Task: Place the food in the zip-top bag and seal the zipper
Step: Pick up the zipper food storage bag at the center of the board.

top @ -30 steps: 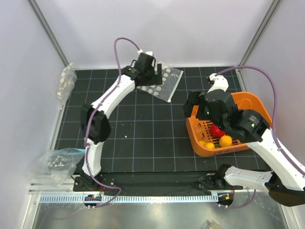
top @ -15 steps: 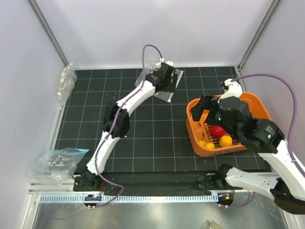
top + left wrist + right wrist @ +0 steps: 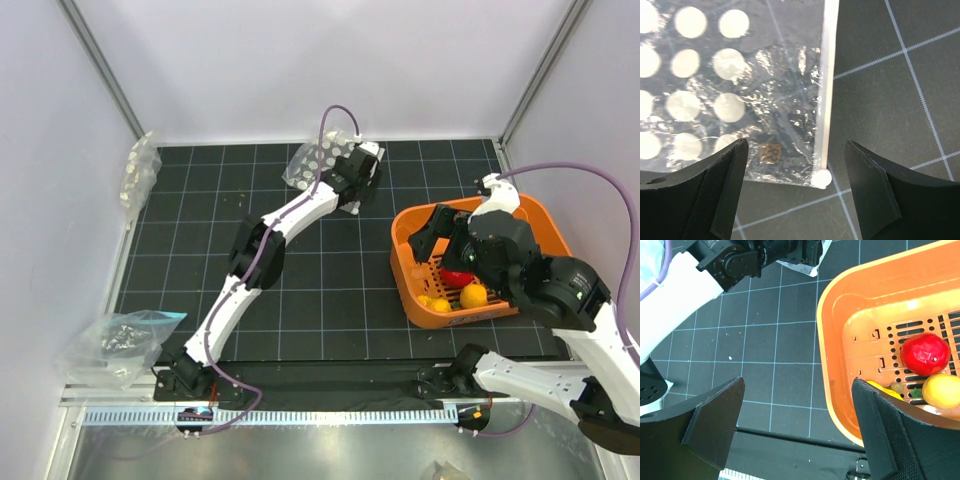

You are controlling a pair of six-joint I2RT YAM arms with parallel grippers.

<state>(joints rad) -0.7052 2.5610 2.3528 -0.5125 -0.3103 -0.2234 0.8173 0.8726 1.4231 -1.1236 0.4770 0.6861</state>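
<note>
The zip-top bag (image 3: pixel 312 160), clear with white dots, lies flat at the far middle of the mat. In the left wrist view the bag (image 3: pixel 730 95) fills the upper left, and its zipper (image 3: pixel 827 90) runs along its right edge, ending at a white round tip. My left gripper (image 3: pixel 357 190) hovers open and empty over that zipper corner (image 3: pixel 795 185). The food lies in the orange basket (image 3: pixel 540 212): a red fruit (image 3: pixel 458 277), (image 3: pixel 925 354) and yellow ones (image 3: pixel 473 295), (image 3: pixel 941 390). My right gripper (image 3: pixel 445 250) is open and empty above the basket's left rim (image 3: pixel 797 425).
Two bundles of clear plastic lie at the left, one by the far wall (image 3: pixel 138 175) and one at the near corner (image 3: pixel 112 342). Enclosure walls stand on three sides. The left arm (image 3: pixel 730 262) shows at the top of the right wrist view.
My left gripper has come down and moved a little right, from over the bag's middle to its zipper end. My right gripper has shifted right and nearer, over the basket.
</note>
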